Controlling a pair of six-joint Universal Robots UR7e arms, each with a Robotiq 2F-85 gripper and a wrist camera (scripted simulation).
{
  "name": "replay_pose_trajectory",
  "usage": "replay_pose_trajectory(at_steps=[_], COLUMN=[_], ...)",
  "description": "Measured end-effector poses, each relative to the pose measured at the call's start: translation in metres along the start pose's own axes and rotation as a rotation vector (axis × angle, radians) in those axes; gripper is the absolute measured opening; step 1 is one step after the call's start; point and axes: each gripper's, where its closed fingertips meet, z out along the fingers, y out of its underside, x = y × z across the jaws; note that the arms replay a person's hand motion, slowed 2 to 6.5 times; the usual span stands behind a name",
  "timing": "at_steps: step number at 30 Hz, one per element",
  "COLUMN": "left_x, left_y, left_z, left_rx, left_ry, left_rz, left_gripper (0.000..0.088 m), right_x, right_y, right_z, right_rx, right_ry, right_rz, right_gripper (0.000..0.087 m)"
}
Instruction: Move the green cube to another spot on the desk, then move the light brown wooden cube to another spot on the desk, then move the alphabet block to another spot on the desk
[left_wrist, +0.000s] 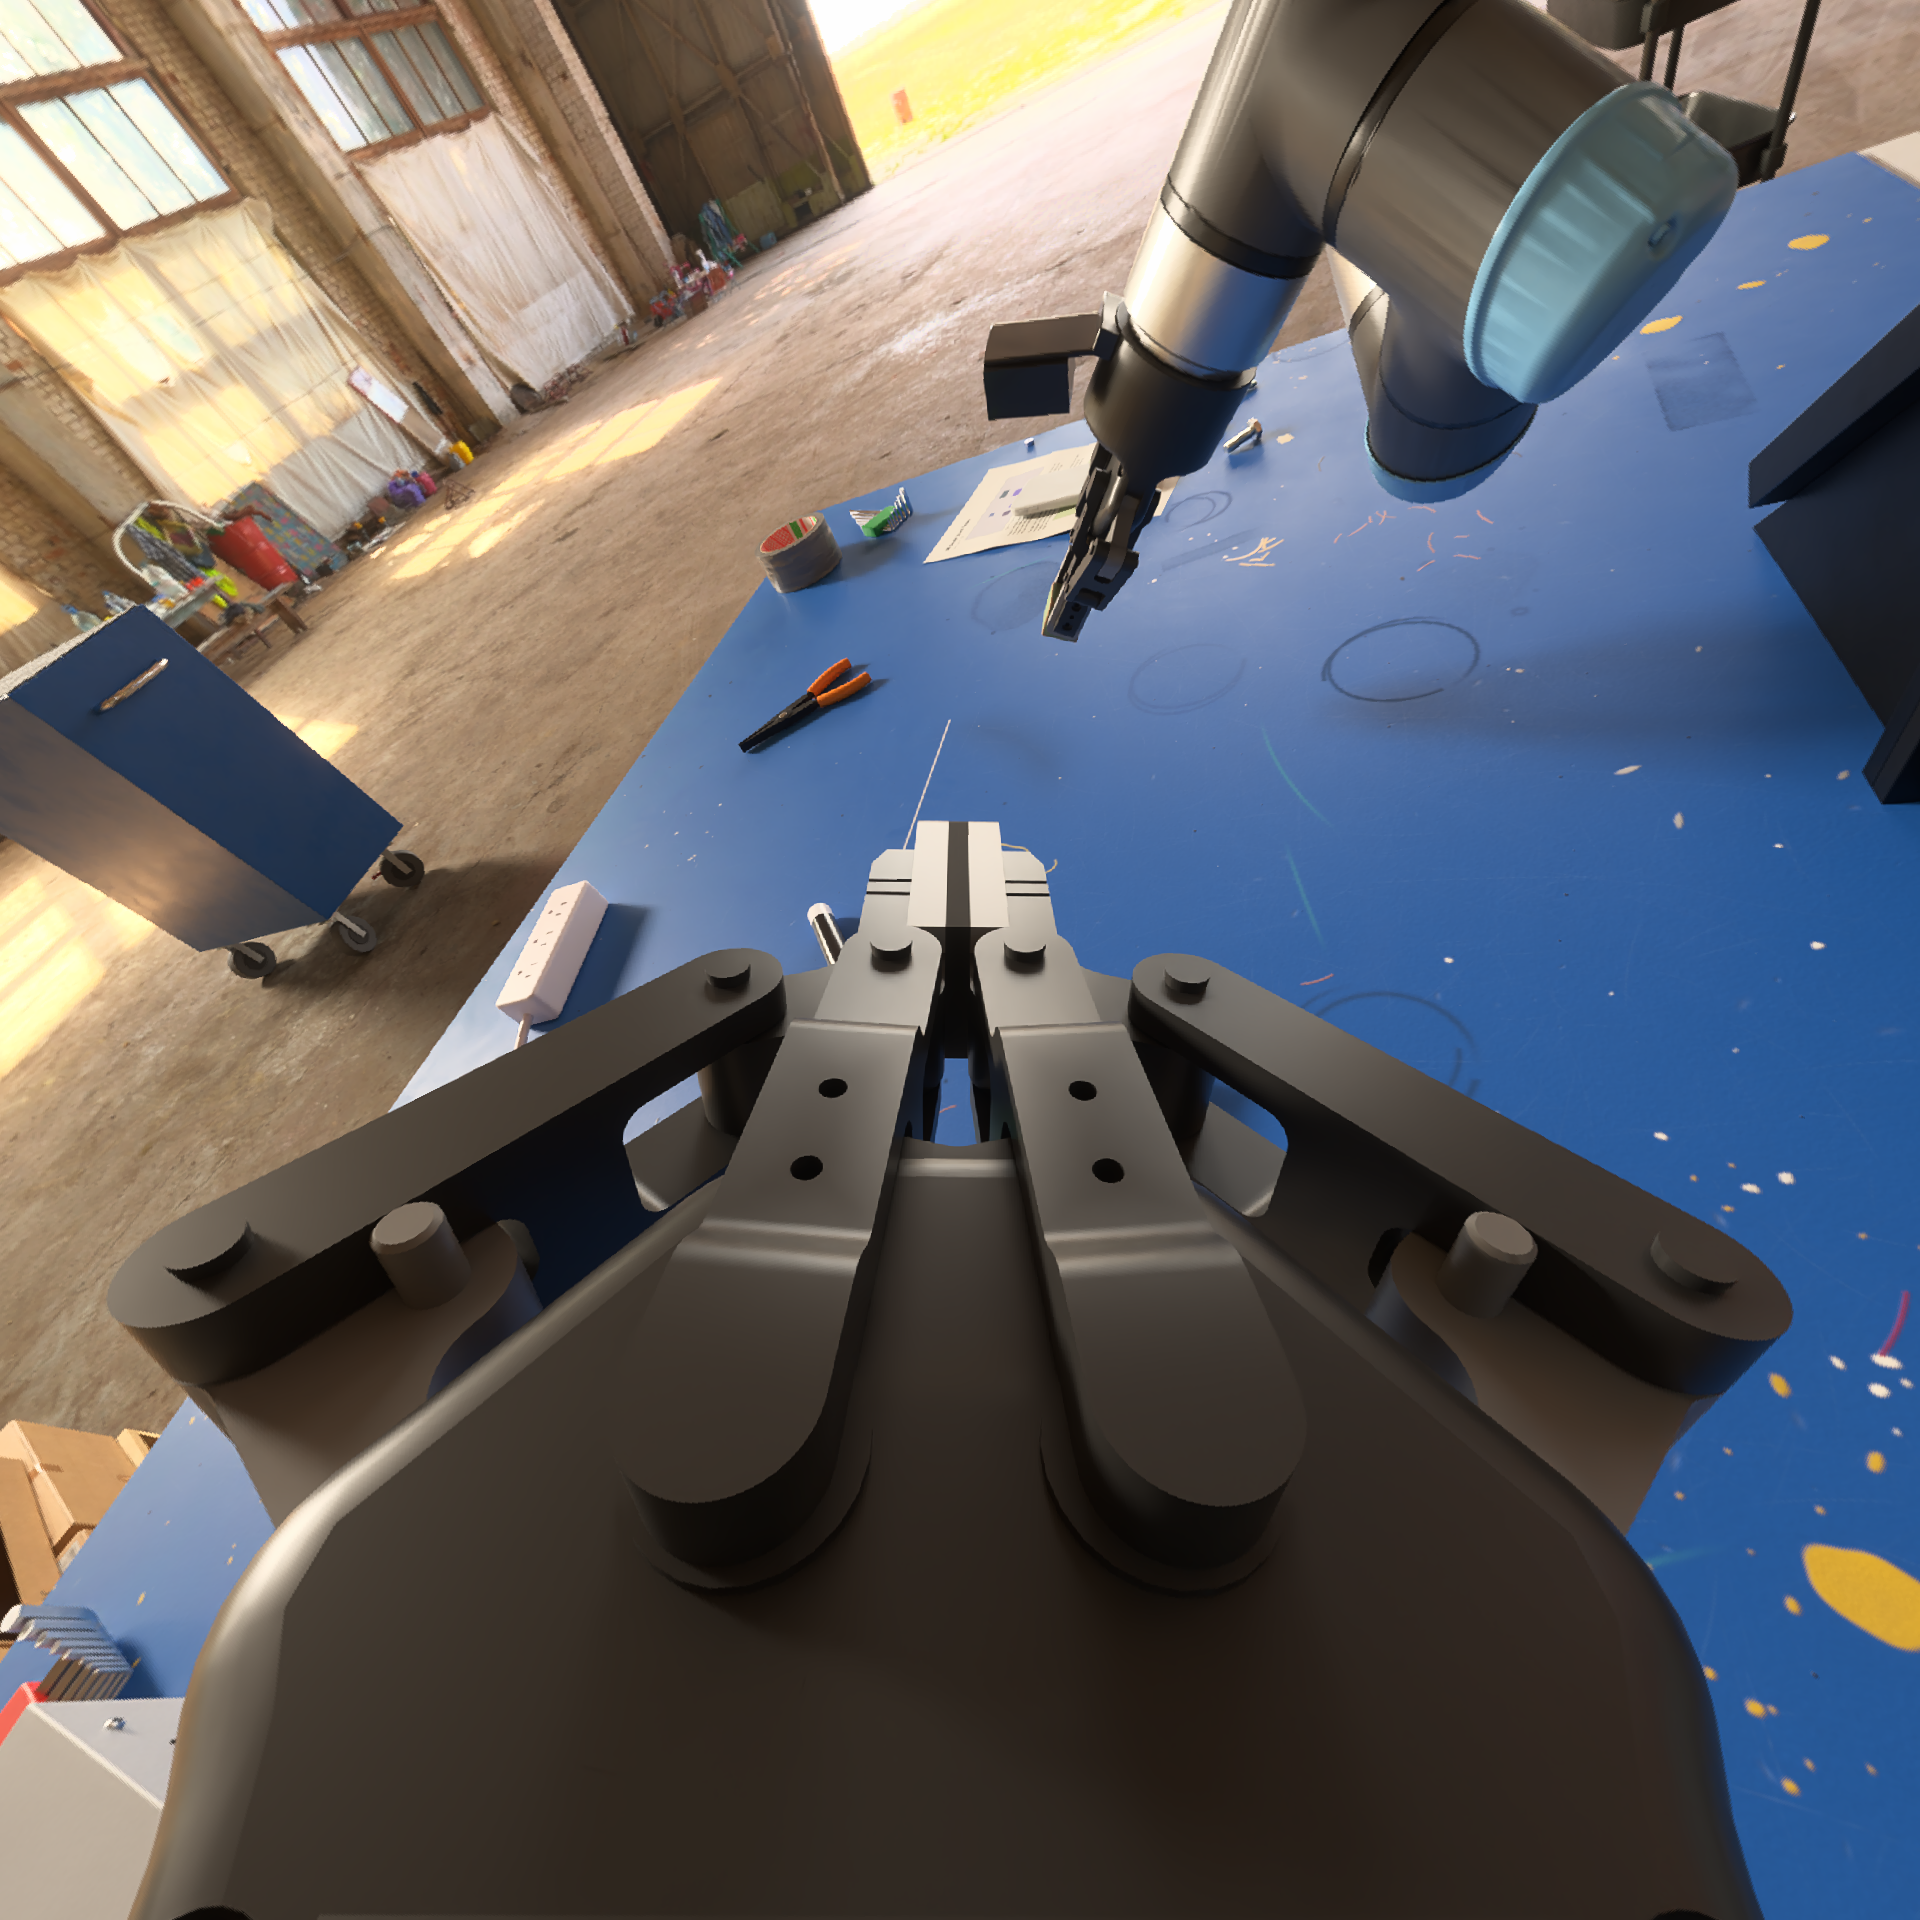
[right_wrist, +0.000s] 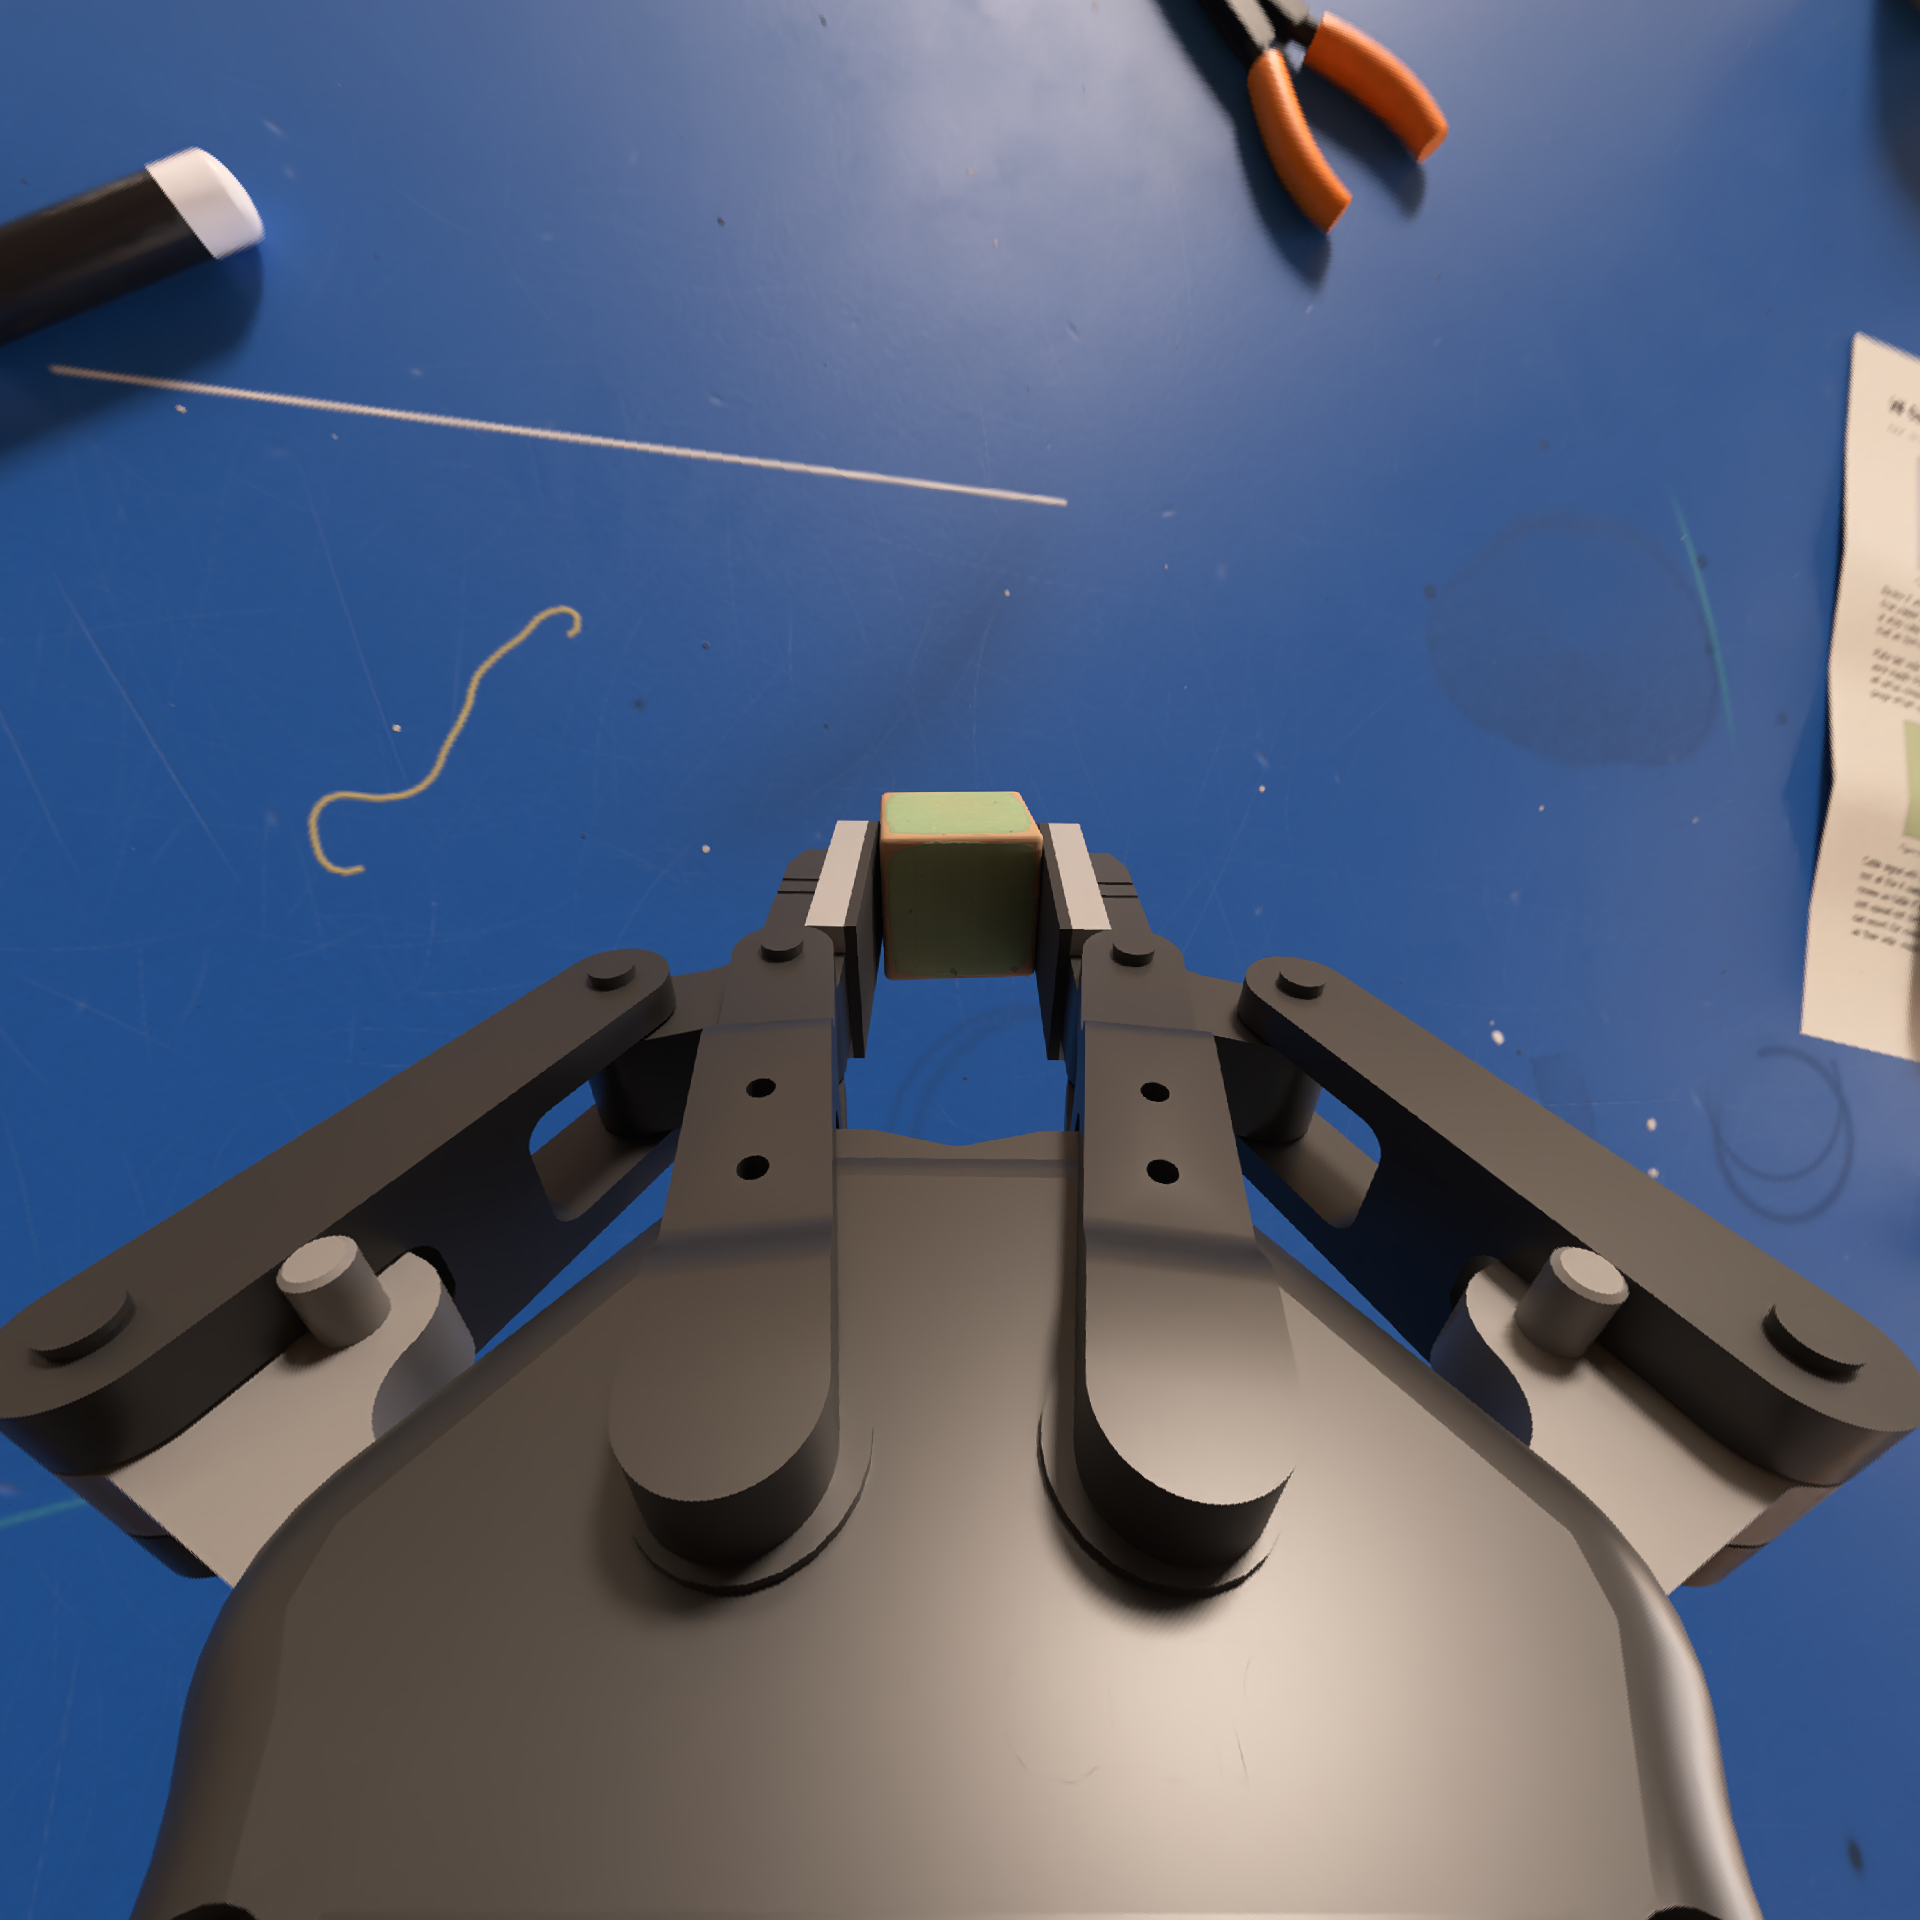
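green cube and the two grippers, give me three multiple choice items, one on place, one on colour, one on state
1. Where is the green cube?
A. Between the fingers of the right gripper
B. On the sheet of paper
C. Beside the tape roll

2. What colour are the handles of the pliers?
A. Yellow
B. Orange
C. Green

3. How is the left gripper?
A. Shut on the cube
B. Wide open
C. Shut with nothing in it

Answers:
1. A, since the right wrist view shows both pads pressed against the cube's sides.
2. B, since both curved grips show orange against the blue desk.
3. C, since the left wrist view shows its pads together with only a thin seam between them and no object there.
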Motion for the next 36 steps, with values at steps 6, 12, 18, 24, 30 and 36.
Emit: replay_pose_trajectory(at_steps=[6, 12, 18, 24, 30, 36], left_x=[0.001, 0.001, 0.002, 0.002, 0.003, 0.003], left_y=[0.001, 0.003, 0.004, 0.005, 0.006, 0.007], left_z=[0.002, 0.003, 0.005, 0.006, 0.007, 0.008], left_rx=[-0.007, -0.015, -0.021, -0.027, -0.032, -0.036], left_ry=[0.003, 0.006, 0.008, 0.009, 0.012, 0.014], left_rz=[0.001, 0.003, 0.004, 0.005, 0.006, 0.005], left_gripper=[0.0, 0.0, 0.0, 0.0, 0.0, 0.0], right_x=[0.003, 0.005, 0.005, 0.005, 0.005, 0.003], right_y=[0.015, 0.027, 0.035, 0.04, 0.043, 0.046], right_z=[0.017, 0.029, 0.036, 0.04, 0.043, 0.045], right_rx=[-0.066, -0.125, -0.167, -0.192, -0.209, -0.233], right_ry=[-0.014, -0.025, -0.031, -0.029, -0.025, -0.029], right_rz=[0.041, 0.072, 0.084, 0.088, 0.097, 0.104], right_gripper=[0.0262, 0.0262, 0.0262, 0.0262, 0.0262, 0.0262])
